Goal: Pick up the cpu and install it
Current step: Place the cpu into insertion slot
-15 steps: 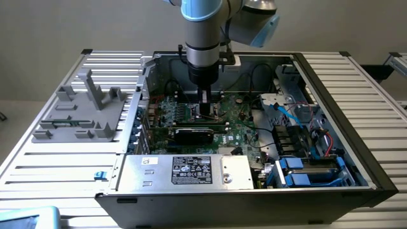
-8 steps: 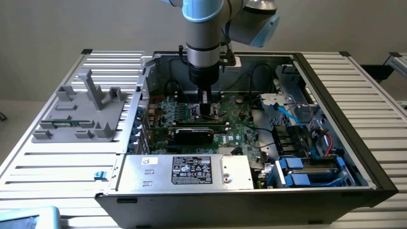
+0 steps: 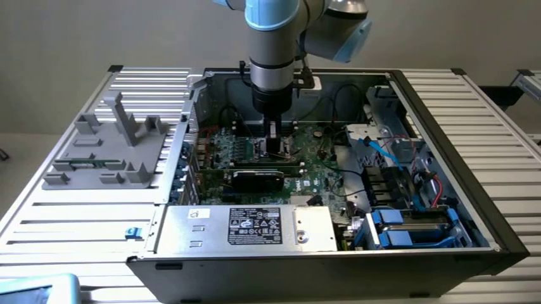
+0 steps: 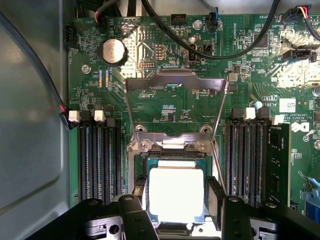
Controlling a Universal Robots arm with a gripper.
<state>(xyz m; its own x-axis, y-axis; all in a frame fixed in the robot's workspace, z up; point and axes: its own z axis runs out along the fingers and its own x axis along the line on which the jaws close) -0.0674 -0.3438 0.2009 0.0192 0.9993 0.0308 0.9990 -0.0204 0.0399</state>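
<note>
Currently | we log gripper (image 4: 176, 197): fingers (image 4: 216, 196) clasping the cpu (image 4: 176, 192) by two opposite edges | cpu: at the open socket (image 4: 172, 156) on the motherboard (image 4: 165, 107), between the memory slots (image 4: 100, 160) | load plate (image 4: 175, 82): we find it raised

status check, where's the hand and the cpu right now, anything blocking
Hand down inside the case, astride the cpu. Cpu at the open socket, load plate swung up. Nothing blocking.
</note>
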